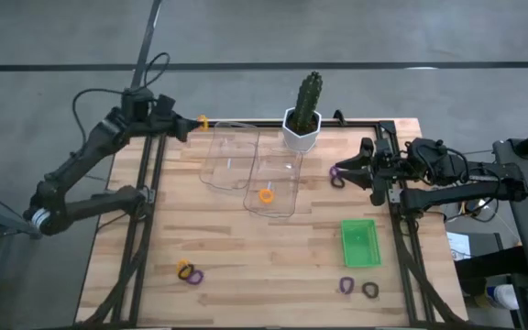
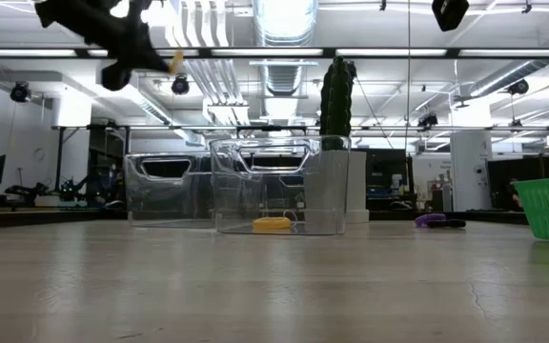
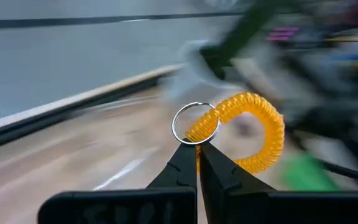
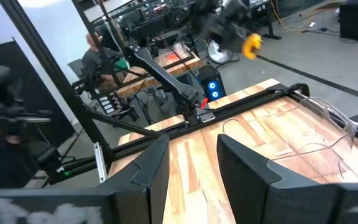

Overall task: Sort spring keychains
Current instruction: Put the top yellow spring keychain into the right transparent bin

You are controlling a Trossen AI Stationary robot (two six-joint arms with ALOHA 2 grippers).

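Note:
My left gripper [image 1: 191, 124] hangs high over the table's far left corner, shut on an orange spring keychain [image 3: 253, 130], which also shows in the low view [image 2: 176, 62]. Two clear bins [image 1: 232, 156] [image 1: 282, 170] stand at the far middle, and another orange keychain [image 1: 265, 194] lies on the floor of the right-hand one. A purple and a black keychain [image 1: 337, 174] lie at the far right. Below them lie a purple one [image 1: 346, 285] and a black one [image 1: 369, 290]. Three more [image 1: 189, 271] lie near left. My right gripper [image 4: 194, 168] waits open, raised at the far right. My left gripper pinches the orange keychain between its two shut fingertips [image 3: 185, 163], on the coil's end [image 3: 199, 134] where the metal ring [image 3: 194, 121] joins it. The coil loops out beyond the fingertips, lifted clear of the table, beside the left bin.
A cactus in a white pot [image 1: 302, 115] stands at the far edge behind the bins. A green basket [image 1: 360, 243] sits at the near right. Black frame rails [image 1: 145, 211] run along the table's left and right sides.

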